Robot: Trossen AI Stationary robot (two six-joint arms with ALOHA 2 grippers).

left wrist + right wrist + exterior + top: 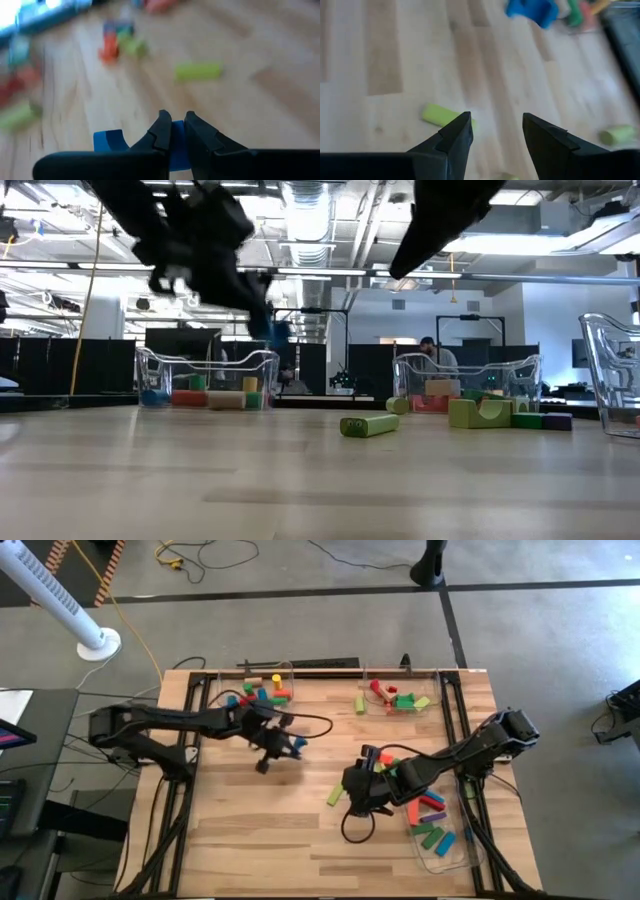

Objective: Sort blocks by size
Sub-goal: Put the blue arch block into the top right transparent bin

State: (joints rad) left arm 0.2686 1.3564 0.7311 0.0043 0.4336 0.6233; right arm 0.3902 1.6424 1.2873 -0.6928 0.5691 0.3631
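Note:
My left gripper [283,746] hangs above the table's middle left, shut on a blue block [298,745], which shows well above the tabletop in the low view [277,332]. Nearer the centre, my right gripper [495,131] stands open over a light green bar [441,115] that lies flat on the wood [335,795]. Its fingers touch nothing. More coloured blocks lie loose by the right arm [385,763] and in the clear trays. My left gripper pinches the blue block [176,145] between its two fingers; part of the block sticks out to one side [107,140]. The fingers slant down from the table's left. The block is lifted clear of the table.
Two clear trays stand at the far edge, one on the left [258,692] and one on the right [395,698], and a third at the near right [440,832]; each holds blocks. Another light green piece [617,134] lies on the wood. Bare wood spans the near left.

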